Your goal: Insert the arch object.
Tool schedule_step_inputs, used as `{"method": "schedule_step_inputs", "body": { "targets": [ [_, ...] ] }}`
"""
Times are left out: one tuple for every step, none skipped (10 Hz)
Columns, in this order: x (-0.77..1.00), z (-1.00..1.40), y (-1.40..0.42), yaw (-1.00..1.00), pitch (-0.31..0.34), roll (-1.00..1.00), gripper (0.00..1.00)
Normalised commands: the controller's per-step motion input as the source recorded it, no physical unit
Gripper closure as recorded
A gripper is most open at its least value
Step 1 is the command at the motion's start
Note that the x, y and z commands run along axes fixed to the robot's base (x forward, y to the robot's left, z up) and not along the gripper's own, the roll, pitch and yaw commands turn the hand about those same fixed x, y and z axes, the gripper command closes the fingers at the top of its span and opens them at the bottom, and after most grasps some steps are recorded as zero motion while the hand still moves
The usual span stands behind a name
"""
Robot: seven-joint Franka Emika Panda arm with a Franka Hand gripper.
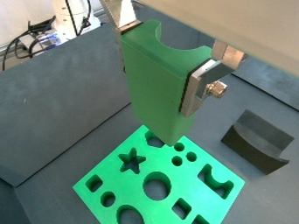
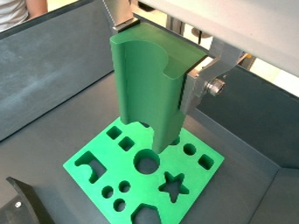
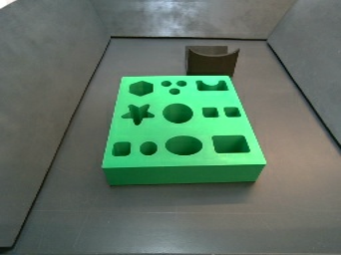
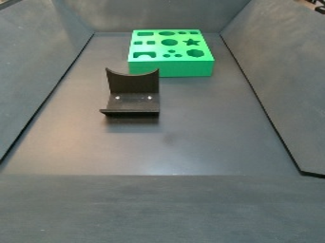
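One hand point(image 1: 176, 131) above green board point(image 1: 158, 179), jaws closed on arch object | dark block point(image 4: 131, 93) on desk point(image 4: 178, 161), apart from board, notch upward.

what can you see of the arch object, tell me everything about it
The arch object is a tall green block, matte, with a rounded groove running down one side. It is held in the gripper, above the green board. It shows in neither side view. The gripper hovers over the board, holding the arch object, showing only in both wrist views.
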Motion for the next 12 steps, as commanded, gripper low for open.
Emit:
{"method": "schedule_step_inputs", "body": {
  "targets": [
    [0.66,-1.0,0.34,0.0,0.029,0.0,1.0],
    [0.65,-1.0,0.21,0.0,0.0,0.05,1.0],
    [0.68,-1.0,0.13,0.0,0.0,0.03,1.0],
    [0.51,-0.97,0.1,0.0,-0.074,0.0,1.0],
    [0.35,-0.89,0.13,0.0,-0.106,0.06,1.0],
    [0.27,-0.83,0.22,0.0,-0.094,0.11,1.0],
    [0.15,-0.8,0.31,0.08,-0.113,0.13,1.0],
    [0.0,-0.73,0.33,0.28,-0.221,0.07,1.0],
    [0.0,-0.7,0.3,0.23,-0.211,0.0,1.0],
    [0.02,-0.62,0.27,0.19,-0.173,0.01,1.0],
    [0.12,-0.53,0.2,0.08,-0.067,0.01,1.0],
    [0.2,-0.47,0.16,0.0,0.0,0.05,1.0]
  ]
}}
